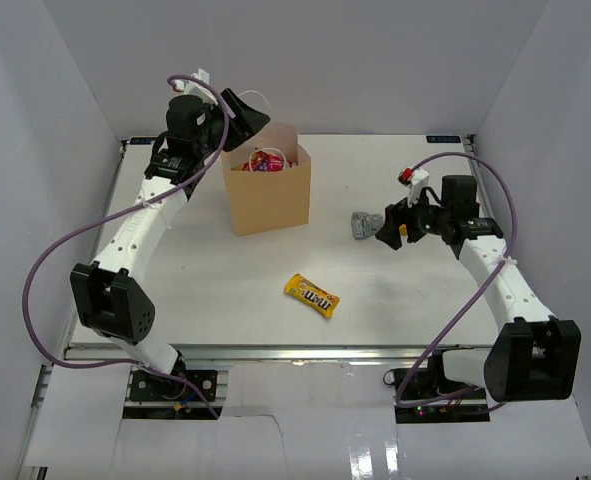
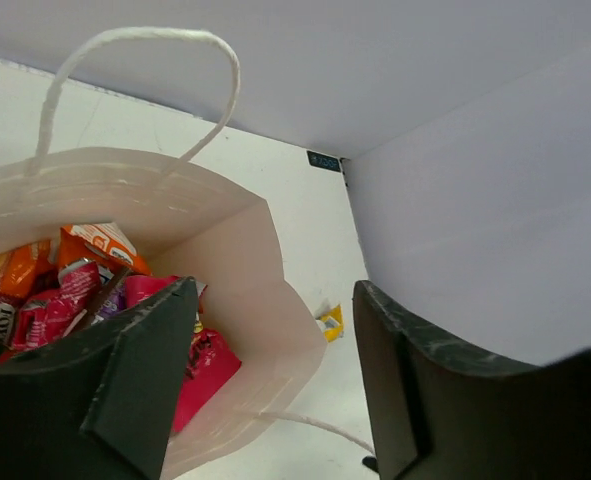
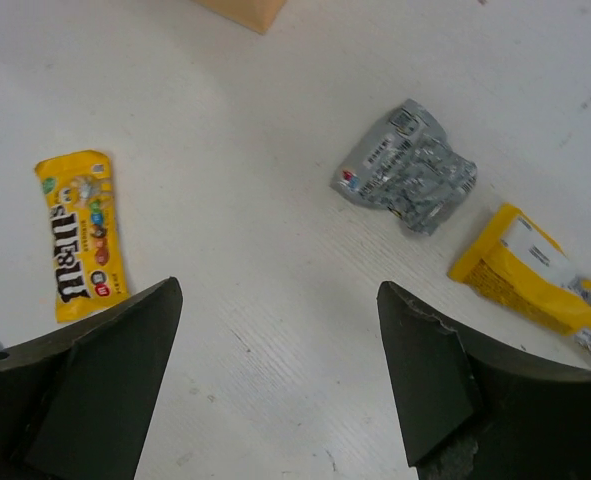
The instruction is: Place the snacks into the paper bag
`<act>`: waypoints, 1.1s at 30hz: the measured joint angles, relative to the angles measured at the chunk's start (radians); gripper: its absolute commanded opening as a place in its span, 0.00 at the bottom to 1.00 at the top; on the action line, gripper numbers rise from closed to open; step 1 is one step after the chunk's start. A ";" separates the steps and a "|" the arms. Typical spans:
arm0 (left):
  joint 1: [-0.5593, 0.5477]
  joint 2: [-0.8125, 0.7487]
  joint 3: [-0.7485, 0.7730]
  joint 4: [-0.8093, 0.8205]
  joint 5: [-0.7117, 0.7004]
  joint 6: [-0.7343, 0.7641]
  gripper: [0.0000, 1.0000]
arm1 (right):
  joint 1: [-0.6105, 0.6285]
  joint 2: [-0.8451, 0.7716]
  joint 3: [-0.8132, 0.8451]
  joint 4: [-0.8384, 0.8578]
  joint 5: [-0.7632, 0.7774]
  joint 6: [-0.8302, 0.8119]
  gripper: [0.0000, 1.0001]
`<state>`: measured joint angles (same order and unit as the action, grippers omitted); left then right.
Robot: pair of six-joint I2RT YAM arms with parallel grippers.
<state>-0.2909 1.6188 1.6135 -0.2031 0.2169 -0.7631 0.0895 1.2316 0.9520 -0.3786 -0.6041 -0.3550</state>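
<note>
While the paper bag (image 1: 267, 195) stands upright at upper left of the top view, with red and orange packets (image 2: 75, 290) inside, three snacks lie on the white counter (image 1: 205, 290): a yellow M&M's packet (image 3: 78, 235), a silver packet (image 3: 407, 168) and a second yellow packet (image 3: 535, 280), which the frame edge cuts off. The left claw (image 2: 275, 380) hangs over the bag mouth, spread and empty. The right claw (image 3: 275, 385) is low over the counter, also spread, with nothing between its fingers.

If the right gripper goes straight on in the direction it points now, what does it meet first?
Most likely the bare table, between the yellow M&M's packet and the silver packet. The open right gripper has neither packet squarely between its fingers, though depth is unclear.
</note>
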 measured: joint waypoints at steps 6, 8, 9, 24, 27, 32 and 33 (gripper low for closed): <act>0.000 -0.077 -0.010 -0.003 -0.024 0.129 0.87 | -0.022 0.075 0.035 0.000 0.222 0.132 0.93; 0.000 -0.163 -0.054 -0.005 -0.053 0.195 0.90 | -0.027 0.104 0.050 -0.007 0.251 0.113 0.97; 0.000 -0.223 -0.093 0.002 -0.075 0.229 0.93 | -0.032 0.130 0.076 -0.046 0.237 0.049 0.96; 0.000 -1.001 -0.785 -0.201 -0.311 0.229 0.98 | -0.031 0.628 0.420 -0.463 0.369 -1.168 0.83; 0.000 -1.107 -0.925 -0.270 -0.311 0.121 0.98 | -0.033 0.709 0.524 -0.460 0.425 -1.242 0.83; 0.000 -1.260 -1.075 -0.358 -0.310 -0.110 0.98 | -0.035 0.802 0.642 -0.446 0.497 -1.304 0.79; 0.000 -1.273 -1.093 -0.373 -0.309 -0.153 0.98 | -0.036 0.814 0.649 -0.446 0.509 -1.310 0.77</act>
<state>-0.2909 0.3454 0.5209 -0.5766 -0.0925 -0.9165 0.0532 2.0453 1.6009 -0.8242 -0.0956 -1.6653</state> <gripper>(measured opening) 0.975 0.798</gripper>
